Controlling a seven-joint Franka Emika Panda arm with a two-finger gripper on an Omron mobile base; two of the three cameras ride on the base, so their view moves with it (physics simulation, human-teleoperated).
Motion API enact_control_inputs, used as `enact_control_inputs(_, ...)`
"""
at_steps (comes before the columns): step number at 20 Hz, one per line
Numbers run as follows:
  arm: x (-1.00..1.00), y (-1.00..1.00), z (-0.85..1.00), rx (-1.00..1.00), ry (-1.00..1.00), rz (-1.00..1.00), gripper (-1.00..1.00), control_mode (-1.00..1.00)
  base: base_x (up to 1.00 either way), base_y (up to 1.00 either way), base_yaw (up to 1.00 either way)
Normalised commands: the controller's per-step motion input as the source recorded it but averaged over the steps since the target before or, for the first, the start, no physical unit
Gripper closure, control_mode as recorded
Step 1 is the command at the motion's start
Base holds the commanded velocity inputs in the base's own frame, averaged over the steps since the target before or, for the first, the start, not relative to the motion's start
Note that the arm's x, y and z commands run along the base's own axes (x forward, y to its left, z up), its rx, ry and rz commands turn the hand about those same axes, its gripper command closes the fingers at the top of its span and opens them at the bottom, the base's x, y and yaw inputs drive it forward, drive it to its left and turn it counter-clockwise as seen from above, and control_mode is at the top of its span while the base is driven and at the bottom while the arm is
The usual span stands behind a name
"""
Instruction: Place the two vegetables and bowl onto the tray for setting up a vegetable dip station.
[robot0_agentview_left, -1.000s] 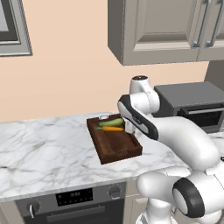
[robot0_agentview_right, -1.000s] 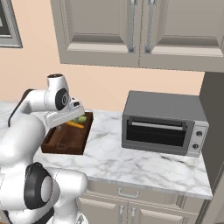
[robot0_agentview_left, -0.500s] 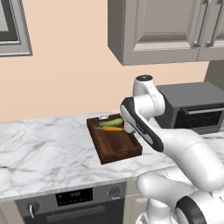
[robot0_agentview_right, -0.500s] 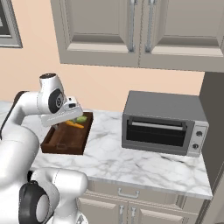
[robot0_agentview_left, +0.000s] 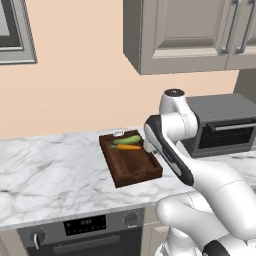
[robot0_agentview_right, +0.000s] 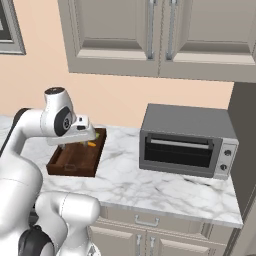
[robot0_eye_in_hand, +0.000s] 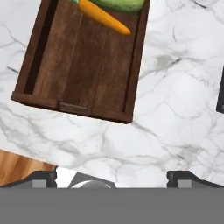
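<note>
Arm swung back; carrot (robot0_eye_in_hand: 104, 17), cucumber (robot0_eye_in_hand: 119, 4) in tray (robot0_eye_in_hand: 83, 74).

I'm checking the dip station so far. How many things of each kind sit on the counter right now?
Vegetables: 2, the carrot and the cucumber, both on the tray
Trays: 1, the tray
Toaster ovens: 1, the toaster oven
Total: 4

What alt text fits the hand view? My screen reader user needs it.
A dark wooden tray lies on a white marble counter, seen from above. An orange carrot and a green cucumber lie together at the tray's far end; the rest is bare.
</note>
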Motion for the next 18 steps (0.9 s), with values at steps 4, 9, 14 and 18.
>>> enact_control_inputs(4, 0.00, 0.00, 0.00, 0.02, -0.02, -0.17, -1.00, -1.00, 0.00, 0.00, 0.00)
enact_control_inputs(9, 0.00, 0.00, 0.00, 0.00, -0.01, -0.14, -1.00, -1.00, 0.00, 0.00, 0.00)
enact_control_inputs(14, 0.00, 0.00, 0.00, 0.00, 0.00, -0.12, -1.00, -1.00, 0.00, 0.00, 0.00)
enact_control_inputs(18, 0.00, 0.00, 0.00, 0.00, 0.00, -0.08, -1.00, -1.00, 0.00, 0.00, 0.00)
